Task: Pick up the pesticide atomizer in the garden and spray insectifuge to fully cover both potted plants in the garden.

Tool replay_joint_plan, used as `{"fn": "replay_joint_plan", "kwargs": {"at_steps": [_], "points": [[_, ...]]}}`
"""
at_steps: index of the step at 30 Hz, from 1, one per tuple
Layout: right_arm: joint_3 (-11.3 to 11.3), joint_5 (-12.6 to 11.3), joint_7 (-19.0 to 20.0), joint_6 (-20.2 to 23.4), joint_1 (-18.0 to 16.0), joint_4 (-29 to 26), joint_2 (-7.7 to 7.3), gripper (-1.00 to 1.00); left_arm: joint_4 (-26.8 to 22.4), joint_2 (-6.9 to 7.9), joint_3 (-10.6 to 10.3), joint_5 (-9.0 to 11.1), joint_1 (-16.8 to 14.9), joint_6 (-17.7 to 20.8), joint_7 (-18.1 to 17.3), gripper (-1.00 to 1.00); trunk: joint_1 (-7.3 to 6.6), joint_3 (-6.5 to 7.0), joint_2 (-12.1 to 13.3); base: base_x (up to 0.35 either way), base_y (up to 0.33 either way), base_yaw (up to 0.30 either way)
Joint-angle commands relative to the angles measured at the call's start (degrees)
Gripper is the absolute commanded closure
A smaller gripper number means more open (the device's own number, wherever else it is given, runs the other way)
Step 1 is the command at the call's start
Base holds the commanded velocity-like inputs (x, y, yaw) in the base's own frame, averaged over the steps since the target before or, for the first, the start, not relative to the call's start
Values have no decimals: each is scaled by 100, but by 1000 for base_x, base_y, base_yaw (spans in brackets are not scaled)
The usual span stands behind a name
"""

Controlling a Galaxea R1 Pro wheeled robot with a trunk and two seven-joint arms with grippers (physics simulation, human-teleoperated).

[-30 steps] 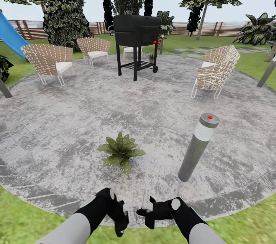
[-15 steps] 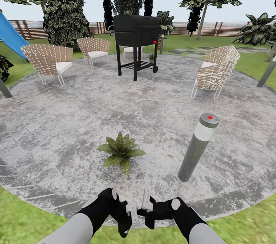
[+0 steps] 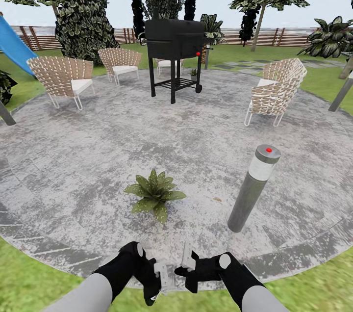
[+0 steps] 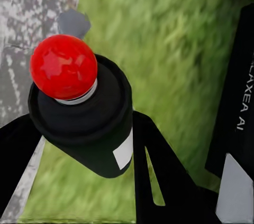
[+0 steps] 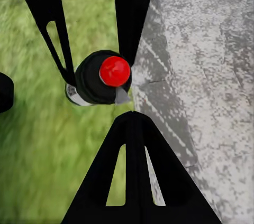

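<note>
Low in the middle of the frame, the plant [image 3: 155,193] sits on the patio [image 3: 98,155], straight ahead of both arms, nearer the left jaws. Left jaws hold the atomizer; right jaws are closed, holding nothing.

Green-leaved potted plant [image 3: 155,195] sits upright on patio [image 3: 98,155].

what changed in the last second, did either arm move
The left gripper shifted a little: it edged toward the right gripper, then drew back and slightly down toward the grass. Nothing was picked up or let go. The right gripper, the potted plant, the bollard lamp, the grill and the chairs stayed put, and the view did not shift.
</note>
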Motion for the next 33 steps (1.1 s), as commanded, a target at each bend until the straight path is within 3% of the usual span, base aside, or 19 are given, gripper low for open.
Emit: {"fn": "replay_joint_plan", "kwargs": {"at_steps": [1, 6, 10, 11, 13, 17, 19, 20, 21, 24, 26, 28, 30, 33], "points": [[-49, 46, 29, -21, -3, -7, 7, 100, -13, 43, -11, 14, 0, 61, -28, 100, -1, -5, -2, 0, 0, 0], [-49, 52, 29, -21, -3, -7, 7, 100, -13, 202, -3, 23, -1, 61, -28, 100, -1, -5, -2, 0, 0, 0], [-49, 52, 29, -21, -3, -7, 7, 100, -13, 513, 5, 68, 0, 55, -28, 100, -1, -5, -2, 0, 0, 0], [-49, 52, 29, -21, -3, -7, 7, -100, -13, 590, 20, 76, 0, 53, -28, 100, -1, -5, -2, 0, 0, 0], [-49, 52, 29, -21, -3, -7, 7, -100, -13, 696, 41, 90, 2, 54, -25, 100, -1, -5, -2, 0, 0, 0], [-90, 37, -5, -25, -3, -7, -32, -100, -7, 738, 71, 129, 32, 74, 47, 100, -1, -5, -2, 0, 0, 0], [-116, 29, -22, -30, -3, -2, -78, -100, -11, 756, 190, 317, 132, 72, 119, 100, -1, -5, -2, 0, 0, 0], [-205, -34, -27, -34, 2, 6, -178, -100, -12, 761, 339, 539, 241, 67, 242, 100, -1, -5, -2, 0, 0, 0], [-321, -123, -32, -35, 6, 16, -255, -100, -12, 763, 437, 688, 318, 63, 360, 100, -1, -5, -2, 0, 0, 0], [-1174, -711, -39, -43, 33, 45, -598, -100, -13, 772, 794, 1220, 627, -78, 1093, 100, -1, -5, -2, 0, 0, 0], [-1650, -930, -40, -70, 90, 47, -816, -100, -1, 770, 1087, 1601, 745, -422, 1663, 100, -1, -5, -2, 0, 0, 0], [-1972, -1010, -119, -164, 273, 50, -1032, -100, 43, 762, 1347, 1945, 870, -721, 2163, 100, -1, -5, -2, 0, 0, 0], [-2252, -1037, -390, -396, 494, 52, -1170, -100, 119, 759, 1497, 2198, 959, -909, 2514, 100, -1, -5, -2, 0, 0, 0], [-2963, -1046, -1402, -1163, 1041, 67, -1272, -100, 401, 758, 1631, 2687, 1107, -1455, 3242, 100, -1, -5, -2, 0, 0, 0]]}}
